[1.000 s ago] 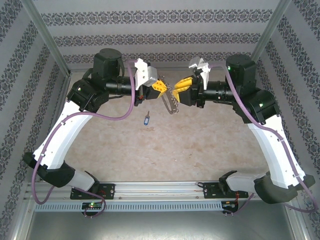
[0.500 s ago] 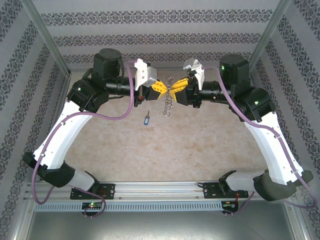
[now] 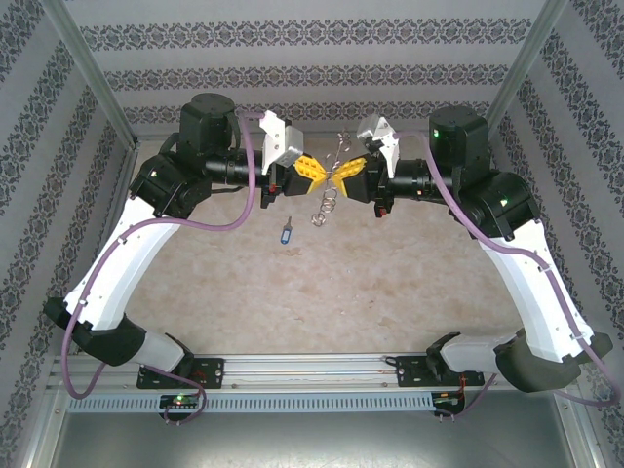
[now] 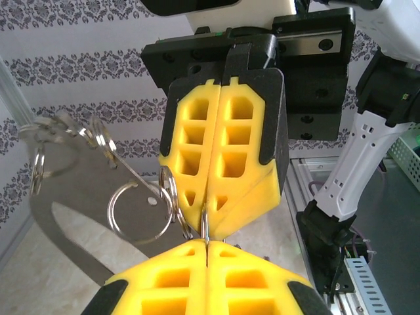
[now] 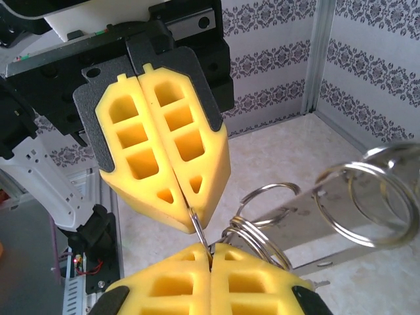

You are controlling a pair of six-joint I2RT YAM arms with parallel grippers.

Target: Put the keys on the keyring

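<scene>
A: Above the marbled table [image 3: 390, 283], left gripper [image 3: 322, 178] and right gripper [image 3: 345, 176] are both clenching the keyring [image 3: 329, 200].
B: Key [image 3: 285, 232] is lying loose, left of it; opposing pulls could wrench the ring free.

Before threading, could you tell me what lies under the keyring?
Bare table under the keyring; the blue key lies left of it. Left tool and right tool hide its pinched wire.
</scene>
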